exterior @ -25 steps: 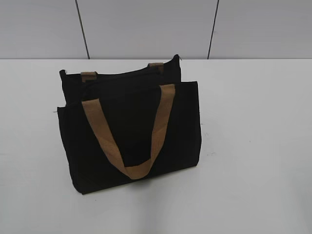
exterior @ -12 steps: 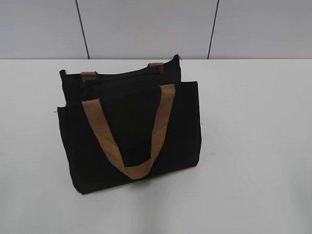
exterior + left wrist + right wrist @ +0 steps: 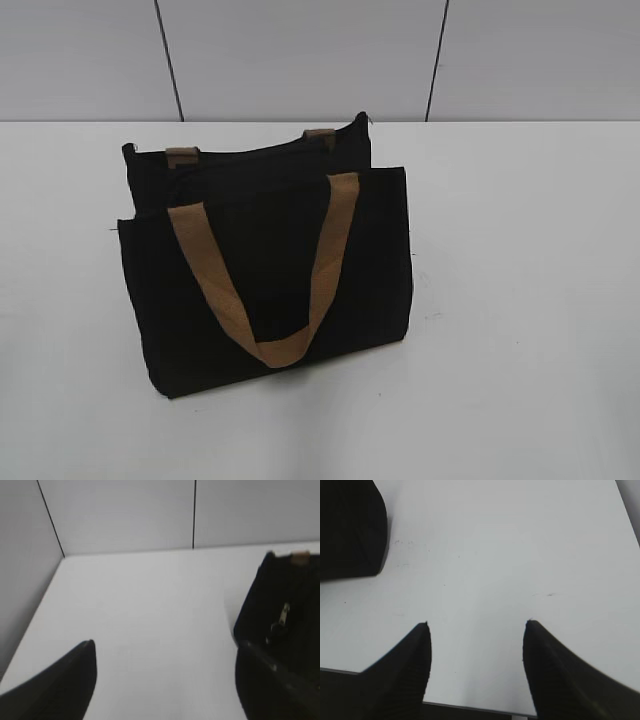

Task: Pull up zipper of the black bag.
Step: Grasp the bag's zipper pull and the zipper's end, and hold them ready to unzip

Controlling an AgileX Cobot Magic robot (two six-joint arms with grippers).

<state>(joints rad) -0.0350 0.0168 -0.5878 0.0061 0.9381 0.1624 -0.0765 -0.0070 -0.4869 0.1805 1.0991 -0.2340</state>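
Observation:
The black bag [image 3: 270, 270] stands upright on the white table, left of centre, with two tan webbing handles [image 3: 320, 260]. Its black zipper line [image 3: 255, 153] runs along the top edge. In the left wrist view the bag's end [image 3: 295, 595] is at the right, and a small silver zipper pull [image 3: 285, 611] hangs on it. My left gripper [image 3: 165, 645] is open and empty over bare table, left of the bag. My right gripper [image 3: 476, 624] is open and empty; a bag corner [image 3: 350, 525] shows at its upper left. Neither gripper shows in the exterior view.
The white table [image 3: 520, 300] stretches to the right of the bag and in front of it. Grey wall panels [image 3: 300, 50] stand behind the table. In the right wrist view the table's near edge [image 3: 470, 707] lies just below the fingers.

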